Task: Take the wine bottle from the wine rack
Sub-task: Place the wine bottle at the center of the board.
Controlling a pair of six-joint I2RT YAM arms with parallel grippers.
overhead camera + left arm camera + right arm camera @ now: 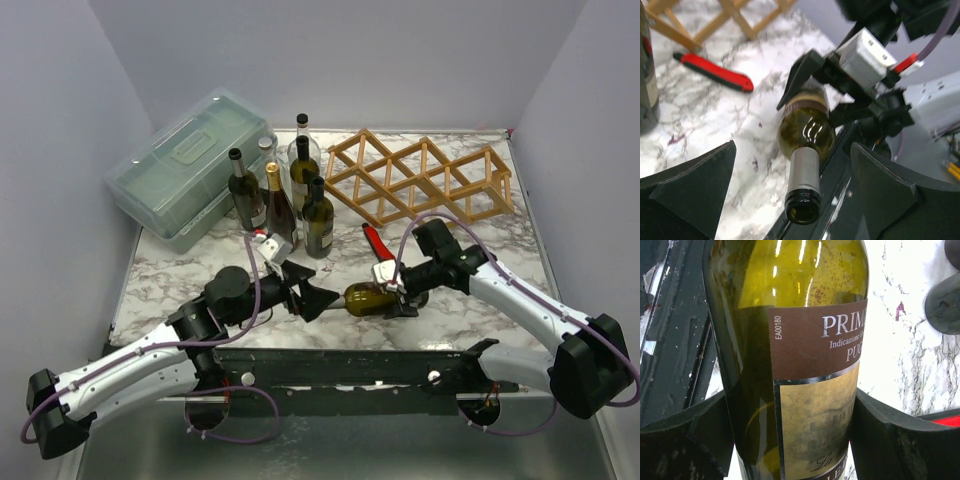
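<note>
The wooden lattice wine rack (420, 180) stands at the back right with no bottle in its cells. My right gripper (400, 295) is shut on the labelled body of a green wine bottle (368, 298), holding it level and low near the table's front edge. The right wrist view shows its fingers (880, 435) pressed on both sides of the bottle (800, 340). My left gripper (322, 298) is open, with the bottle's neck pointing at it. In the left wrist view the neck (805, 175) lies between the spread fingers (695, 190), apart from both.
Several upright bottles (285, 195) stand at the back middle. A translucent green-grey lidded box (190, 170) sits at the back left. A red and black cutter (377, 242) lies between rack and bottle, also seen in the left wrist view (715, 72). A black rail (350, 365) edges the front.
</note>
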